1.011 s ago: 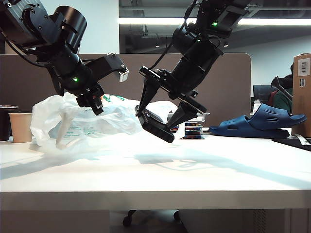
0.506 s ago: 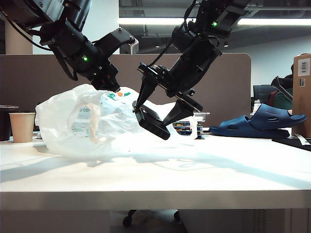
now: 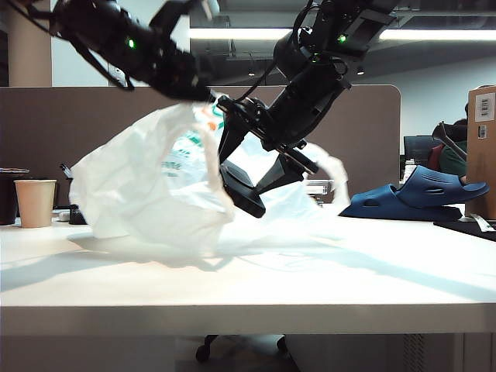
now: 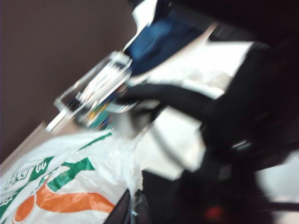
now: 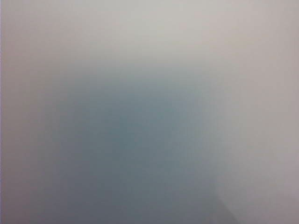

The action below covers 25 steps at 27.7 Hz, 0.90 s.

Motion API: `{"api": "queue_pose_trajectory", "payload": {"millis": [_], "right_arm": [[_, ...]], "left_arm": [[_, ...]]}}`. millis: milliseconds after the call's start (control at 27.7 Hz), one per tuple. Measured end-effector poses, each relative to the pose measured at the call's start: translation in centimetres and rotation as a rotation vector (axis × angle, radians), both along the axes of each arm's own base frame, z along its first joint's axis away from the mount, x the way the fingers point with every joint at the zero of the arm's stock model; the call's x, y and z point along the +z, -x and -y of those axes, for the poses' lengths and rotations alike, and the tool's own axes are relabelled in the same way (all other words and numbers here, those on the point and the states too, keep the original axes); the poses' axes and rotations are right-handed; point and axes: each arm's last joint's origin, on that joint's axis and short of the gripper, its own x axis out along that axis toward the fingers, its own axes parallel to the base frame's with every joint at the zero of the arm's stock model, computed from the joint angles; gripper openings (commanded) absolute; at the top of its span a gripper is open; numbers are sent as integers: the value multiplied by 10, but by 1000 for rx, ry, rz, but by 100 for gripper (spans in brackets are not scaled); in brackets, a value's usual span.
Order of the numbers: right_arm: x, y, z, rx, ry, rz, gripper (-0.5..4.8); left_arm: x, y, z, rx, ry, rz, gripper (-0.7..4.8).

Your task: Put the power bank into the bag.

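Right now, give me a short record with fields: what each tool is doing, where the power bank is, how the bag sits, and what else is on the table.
left tool: shut on the bag's top edge, holding it raised
right tool: holding the power bank at the bag's mouth
power bank: tilted, above the table, gripped
bag: lifted at the top, bottom on the table
paper cup: far left
blue slipper: far right

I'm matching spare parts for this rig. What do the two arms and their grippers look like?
Both arms are glossy black, built of rounded cylindrical links, each with a small green light and black cables looped along it. The left gripper is short and blocky. The right gripper spreads two long, angular black jaws from a crossbar. No markings are readable.
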Motion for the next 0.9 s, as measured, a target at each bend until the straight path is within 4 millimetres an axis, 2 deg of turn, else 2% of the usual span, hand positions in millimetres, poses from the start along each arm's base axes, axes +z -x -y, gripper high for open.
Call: {"api": "queue_pose_trajectory", "payload": {"millis": [108, 289, 397, 650, 903], "right_arm": [[4, -3, -2, 6, -29, 42, 198], [8, -4, -9, 54, -93, 92, 198], [4, -3, -15, 87, -114, 85, 198], [-35, -7, -19, 96, -75, -39, 198], [-51, -5, -25, 104, -50, -83, 198]], "left_arm": [[8, 6, 0, -71, 60, -15, -6], [10, 8, 2, -147, 146, -87, -5], [13, 9, 4, -205, 193, -102, -5], [22, 10, 7, -235, 273, -86, -6], [21, 10, 7, -235, 273, -88, -6]]}}
